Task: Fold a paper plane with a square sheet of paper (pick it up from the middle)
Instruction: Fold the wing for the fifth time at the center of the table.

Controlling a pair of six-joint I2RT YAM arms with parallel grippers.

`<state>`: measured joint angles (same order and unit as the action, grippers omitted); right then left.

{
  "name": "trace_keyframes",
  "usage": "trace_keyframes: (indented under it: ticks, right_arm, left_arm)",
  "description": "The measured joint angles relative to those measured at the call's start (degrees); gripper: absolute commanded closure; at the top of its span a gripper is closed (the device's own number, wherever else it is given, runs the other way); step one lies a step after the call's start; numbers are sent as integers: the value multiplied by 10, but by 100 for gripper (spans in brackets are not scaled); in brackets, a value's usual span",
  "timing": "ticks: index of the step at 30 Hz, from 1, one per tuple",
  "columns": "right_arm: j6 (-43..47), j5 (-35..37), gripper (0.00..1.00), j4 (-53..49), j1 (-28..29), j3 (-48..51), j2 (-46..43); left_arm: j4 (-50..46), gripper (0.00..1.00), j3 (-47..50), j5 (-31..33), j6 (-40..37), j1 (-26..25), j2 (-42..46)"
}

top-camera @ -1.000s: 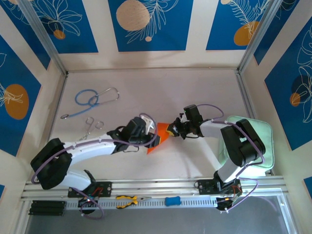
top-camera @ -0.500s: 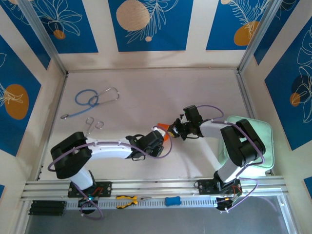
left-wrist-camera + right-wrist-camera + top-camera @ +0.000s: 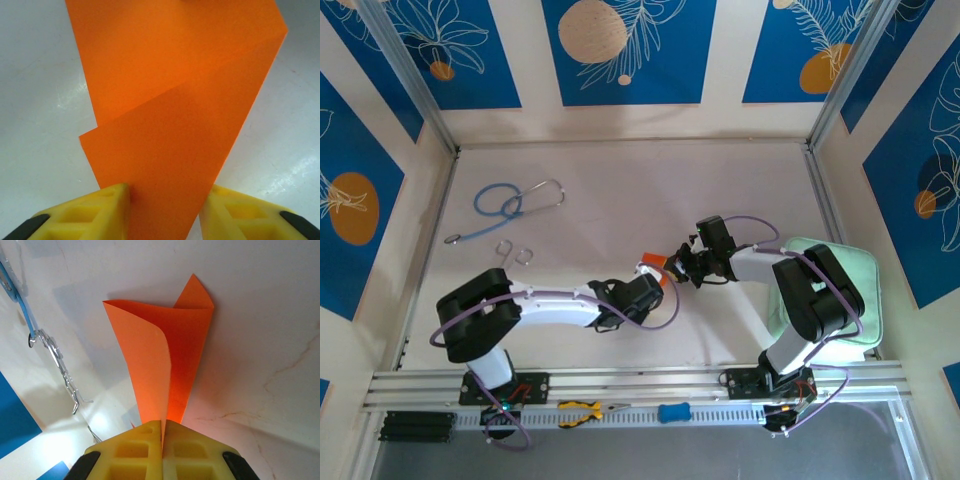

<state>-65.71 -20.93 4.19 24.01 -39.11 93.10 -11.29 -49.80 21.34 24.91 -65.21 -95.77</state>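
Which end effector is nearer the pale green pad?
Right. The right end effector, shut on the orange paper, is on its side toward the pale green pad; the left end effector meets the paper from the far side.

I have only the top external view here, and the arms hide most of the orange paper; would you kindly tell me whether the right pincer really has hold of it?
Observer: Yes. In the right wrist view the right pincer is shut on the orange paper, with one edge pinched between its tips.
Operator: Thank you. And the left pincer?
Observer: The left pincer is open, with the paper's narrow end lying between its yellow fingers.
Operator: Is the sheet folded yet?
Observer: Yes. The left wrist view shows a diagonal edge where one layer lies over another.
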Motion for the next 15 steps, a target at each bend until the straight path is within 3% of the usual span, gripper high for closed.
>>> trace_keyframes:
  ticks: [10,15]
  right_arm:
    - [0,0,93,-4,0,-3,-9]
    - [0,0,93,-5,0,-3,-9]
  left_arm:
    - [-6,70,-6,16,-11,-5,-6]
    - [-8,69,-6,19,-13,-6,-7]
